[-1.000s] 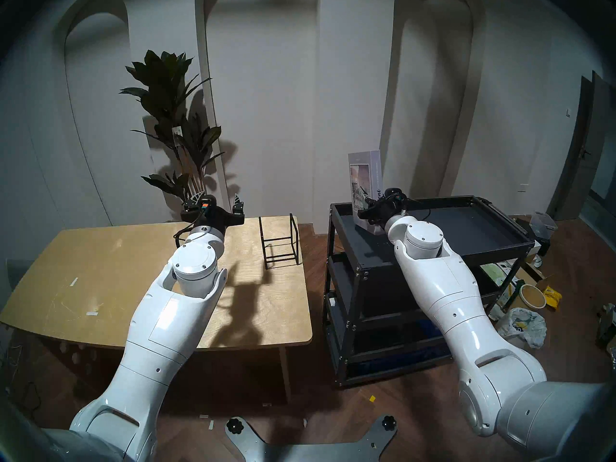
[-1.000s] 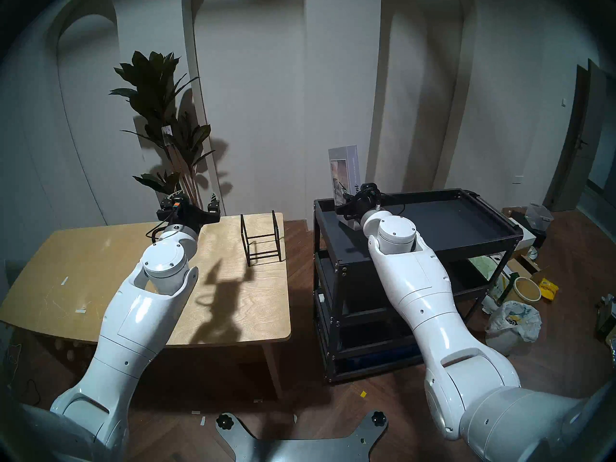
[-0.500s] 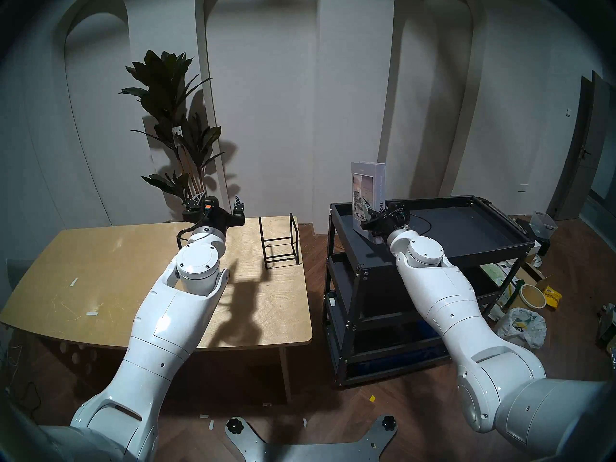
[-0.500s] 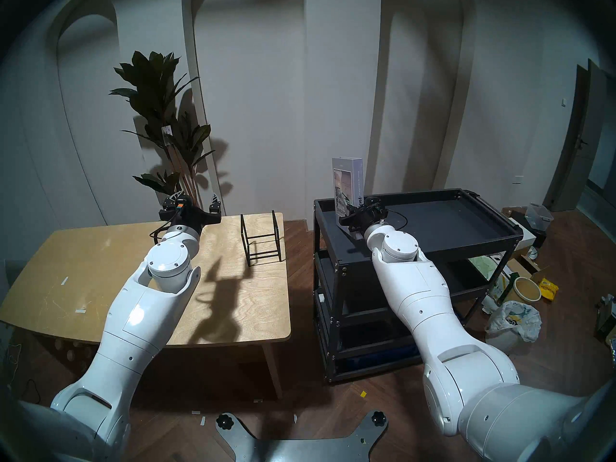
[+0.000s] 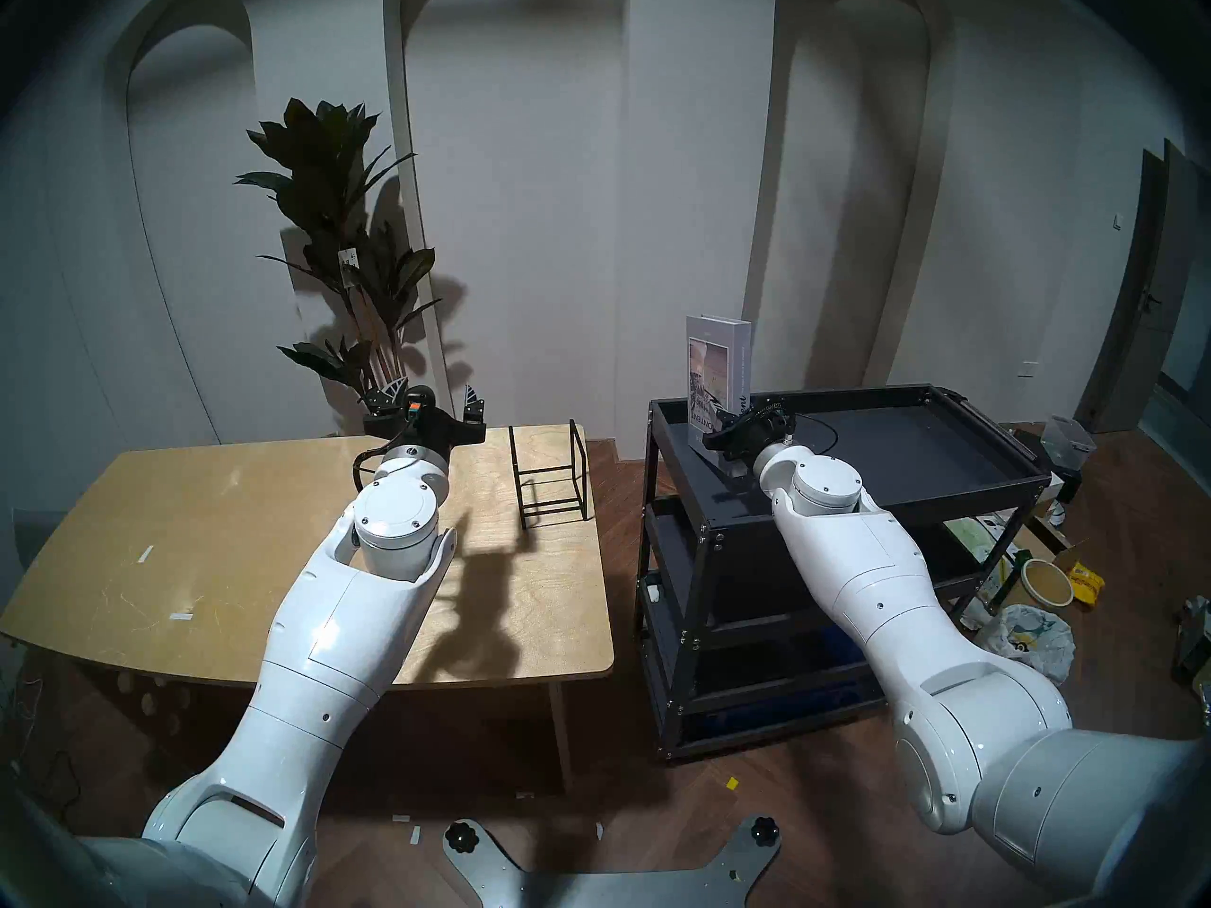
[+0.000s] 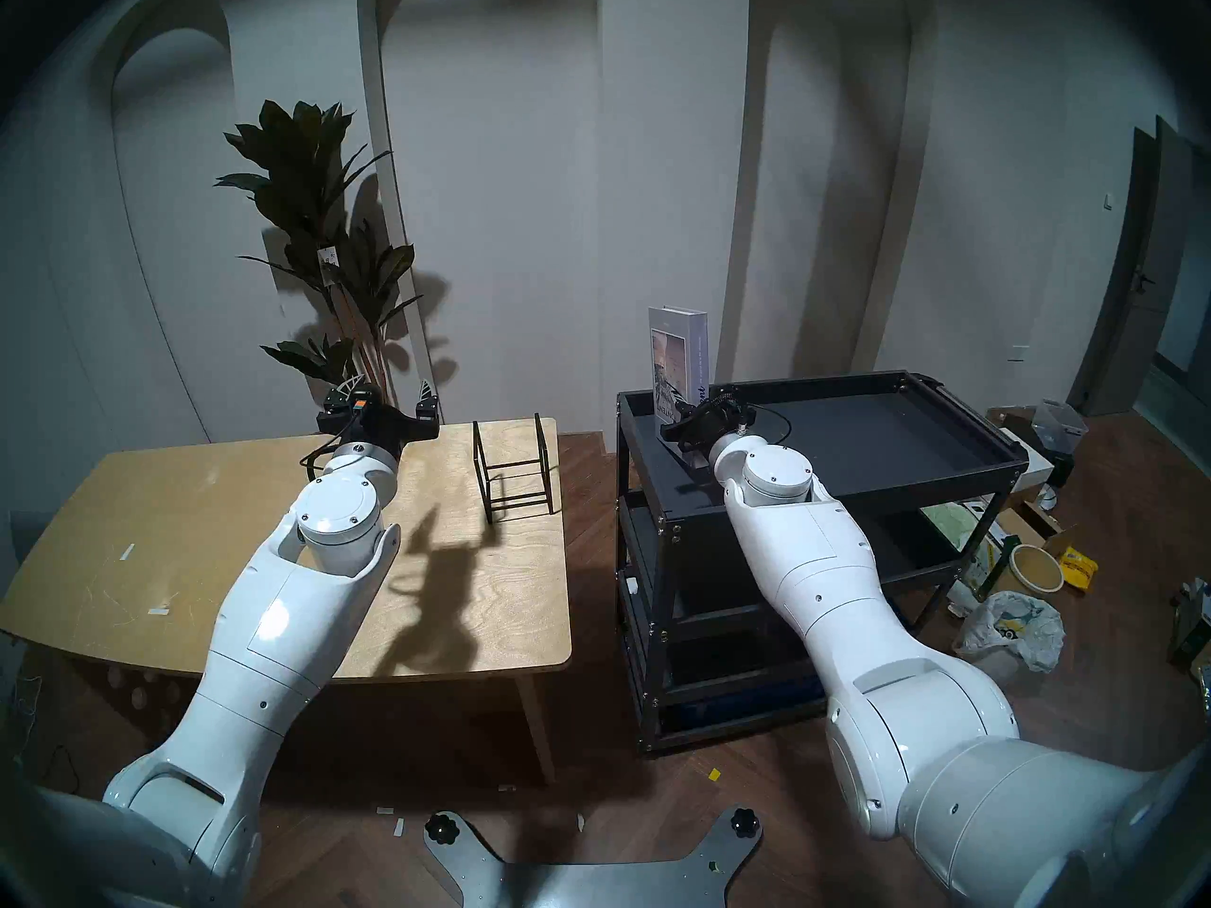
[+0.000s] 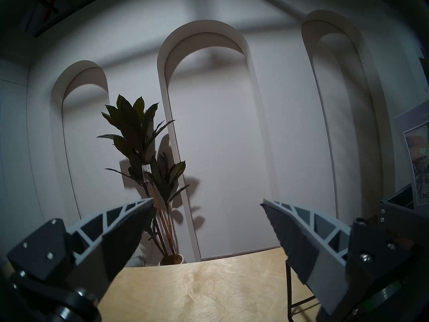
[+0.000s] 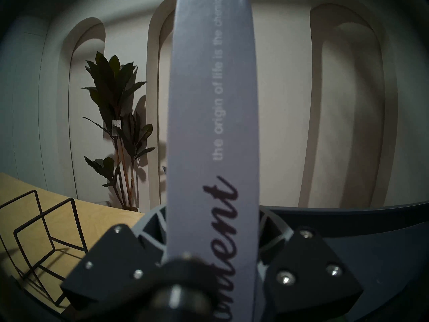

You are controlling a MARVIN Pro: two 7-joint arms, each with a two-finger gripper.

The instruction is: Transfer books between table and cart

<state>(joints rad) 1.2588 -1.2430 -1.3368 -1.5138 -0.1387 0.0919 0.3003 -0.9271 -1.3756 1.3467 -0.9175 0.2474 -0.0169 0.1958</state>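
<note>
The book (image 5: 717,363), thick and pale lavender-grey with a pinkish cover picture, stands upright over the left end of the black cart's top tray (image 5: 917,441). My right gripper (image 5: 717,428) is shut on its lower part. In the right wrist view the spine (image 8: 213,105) with black script fills the middle between the fingers (image 8: 151,224). I cannot tell whether the book's bottom edge touches the tray. My left gripper (image 5: 432,394) hangs open and empty above the far edge of the plywood table (image 5: 196,526). It is also seen wide apart in the left wrist view (image 7: 207,200).
A small black wire rack (image 5: 550,474) stands on the table's far right corner. A tall potted plant (image 5: 341,232) is behind the table. Bags, a tub and boxes (image 5: 1035,599) litter the floor right of the cart. A gap of floor separates table and cart.
The book came down a little and straightened from a tilt to upright, then shifted slightly left with my right gripper. My left arm crept a little to the right.
</note>
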